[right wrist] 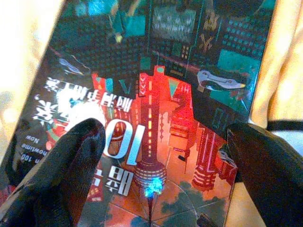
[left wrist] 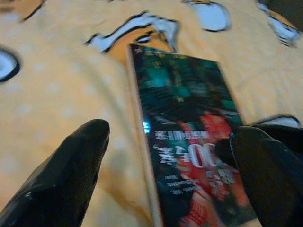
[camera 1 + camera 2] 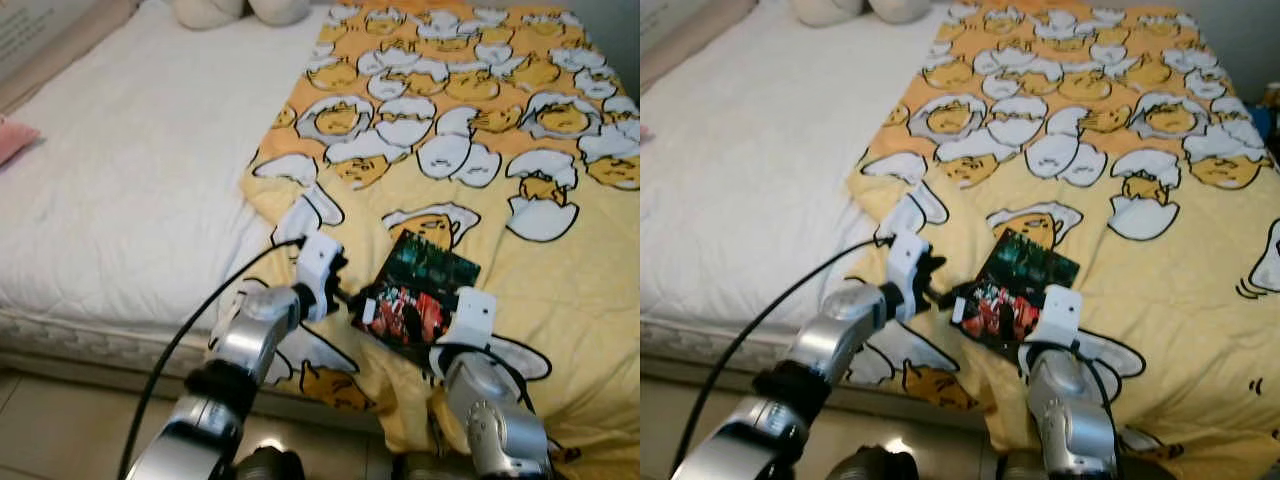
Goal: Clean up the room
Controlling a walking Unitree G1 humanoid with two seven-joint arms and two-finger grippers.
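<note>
L gripper point(image 3: 343, 290) sits at the book's point(image 3: 417, 298) near-left corner, fingers apart: in the L wrist view one finger point(image 2: 66, 172) is over bare blanket beside the book's long edge, the other point(image 2: 267, 170) over the cover, so the jaws straddle that edge without closing on it. R gripper point(image 1: 161, 161) hangs above the book's near end, fingers also spread wide; one fingertip point(image 1: 71, 161) over the white lettering, the other point(image 1: 270, 170) at the cover's edge where it meets the blanket. Can't tell if either tip actually touches the cover.

Book lies flat, tilted diagonally, close to the bed's near edge, between the two grippers. It's a thin rectangular paperback w/ glossy cover: dark teal cityscape at the far end, red-orange tower and skyline at the near end, white characters and a large "10". Pale page edge shows along the side in the L wrist view.

Blanket point(image 3: 520, 200) under it is soft yellow fabric w/ faint pale dots, printed w/ cartoon egg figures in white and orange, black outlines; slightly rumpled near the book. It covers the R part of the bed and drapes over the near edge. L part of the bed is a plain white sheet point(image 3: 130, 170), lightly creased. Pink item point(image 3: 12, 138) at the far-left edge, pale plush shapes point(image 3: 240, 10) at the bed's far end. Pale tiled floor point(image 3: 60, 420) below the near edge; a black cable point(image 3: 190, 330) runs along the L arm.
</note>
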